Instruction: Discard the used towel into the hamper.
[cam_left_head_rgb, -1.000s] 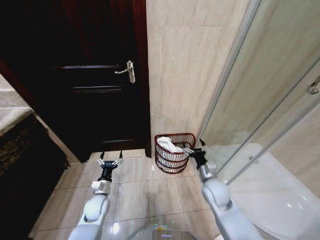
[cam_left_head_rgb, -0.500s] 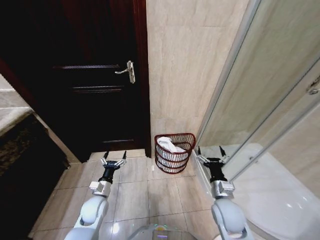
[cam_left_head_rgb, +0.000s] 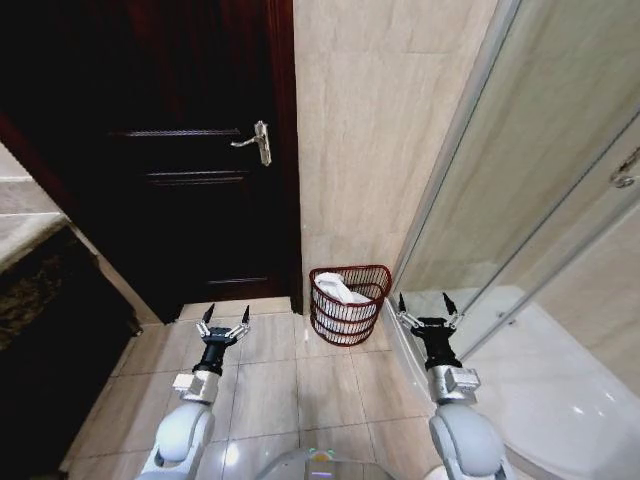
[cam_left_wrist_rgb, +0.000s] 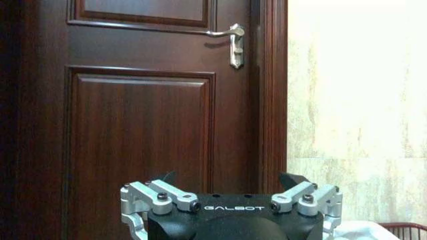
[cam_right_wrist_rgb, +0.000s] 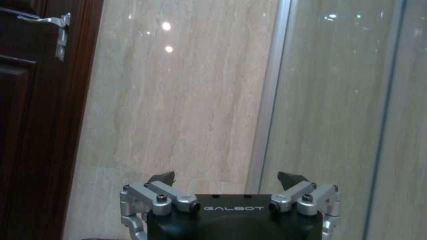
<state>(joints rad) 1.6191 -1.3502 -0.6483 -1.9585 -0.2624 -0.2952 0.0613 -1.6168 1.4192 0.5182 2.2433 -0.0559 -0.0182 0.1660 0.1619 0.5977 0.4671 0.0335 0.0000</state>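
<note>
Towel (cam_left_head_rgb: 340, 291) already lying white and crumpled inside the hamper (cam_left_head_rgb: 347, 305), standing on the floor tiles against the wall between the dark door (cam_left_head_rgb: 180, 150) and the shower glass (cam_left_head_rgb: 520, 200). Discard step judged done; nothing left but keeping clear. Left gripper (cam_left_head_rgb: 224, 315) and right gripper (cam_left_head_rgb: 424, 303) both spread wide, empty, either side of the basket. "GALBOT" legible on both wrists.
</note>
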